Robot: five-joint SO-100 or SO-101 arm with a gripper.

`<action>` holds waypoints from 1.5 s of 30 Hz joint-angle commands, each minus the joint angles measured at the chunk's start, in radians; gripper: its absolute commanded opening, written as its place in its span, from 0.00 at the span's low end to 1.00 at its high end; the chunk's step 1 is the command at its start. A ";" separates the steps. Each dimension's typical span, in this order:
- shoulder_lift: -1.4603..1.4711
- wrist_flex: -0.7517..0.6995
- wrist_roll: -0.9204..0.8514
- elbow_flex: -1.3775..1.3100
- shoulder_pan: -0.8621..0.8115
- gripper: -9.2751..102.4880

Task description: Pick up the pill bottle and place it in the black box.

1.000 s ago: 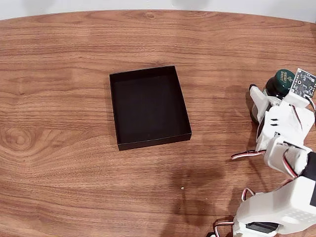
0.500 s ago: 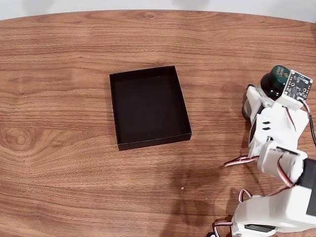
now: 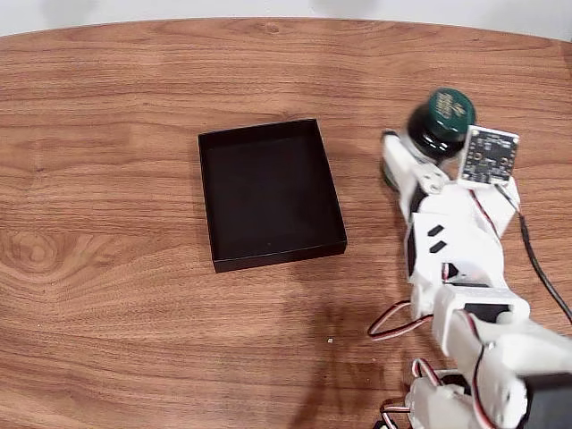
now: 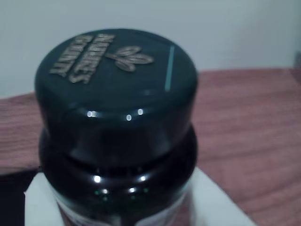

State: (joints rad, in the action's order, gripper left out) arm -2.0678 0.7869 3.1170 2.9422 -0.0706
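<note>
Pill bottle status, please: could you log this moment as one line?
gripper: shut on pill bottle | bottle: lifted, right of black box in fixed view | box: empty

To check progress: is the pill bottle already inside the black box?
No, in the fixed view the pill bottle is right of the black box.

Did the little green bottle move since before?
Yes. In the fixed view the pill bottle, held in the gripper, has gone left and up the picture, closer to the black box, which stayed put.
</note>
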 commanded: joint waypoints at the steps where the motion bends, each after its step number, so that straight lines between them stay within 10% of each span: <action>1: -0.127 -0.031 0.017 -0.057 0.100 0.23; 17: 0.002 -0.135 0.035 -0.307 0.330 0.24; 45: 0.698 0.164 0.009 -0.554 0.474 0.21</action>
State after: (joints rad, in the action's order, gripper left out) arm -1.3637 0.8958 3.1355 2.4758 0.3927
